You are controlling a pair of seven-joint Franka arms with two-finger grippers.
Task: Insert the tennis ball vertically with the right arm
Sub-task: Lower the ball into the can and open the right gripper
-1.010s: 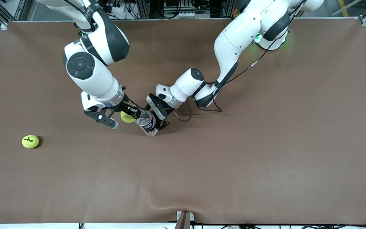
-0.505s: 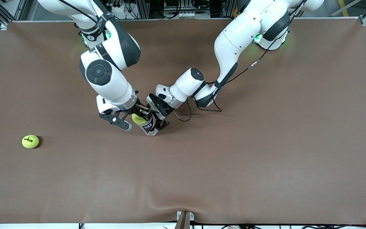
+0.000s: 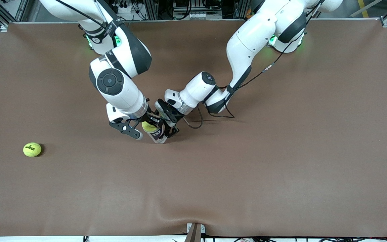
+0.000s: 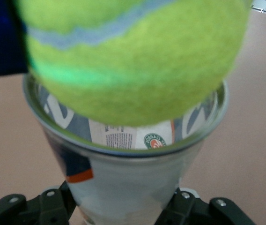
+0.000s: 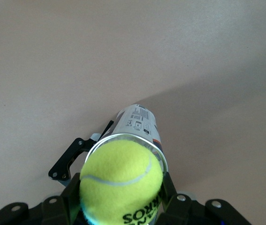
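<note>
— Right gripper (image 3: 148, 126), what's it doing?
— It's pinching the tennis ball (image 3: 149, 128) right at the mouth of the can (image 3: 159, 135) (how deep the ball is sitting, I can't tell).
— And the can?
— I'm watching the left gripper (image 3: 168, 125) clamping its body, mid-table. A second ball (image 3: 32, 149) is lying on the table (image 3: 281, 168), toward nine o'clock from the can in the front view.

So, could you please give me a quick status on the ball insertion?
Left gripper shut on the can, upright. Right gripper over the can's mouth, tennis ball between its fingers at the rim. Spare ball well away; nothing blocking.
</note>
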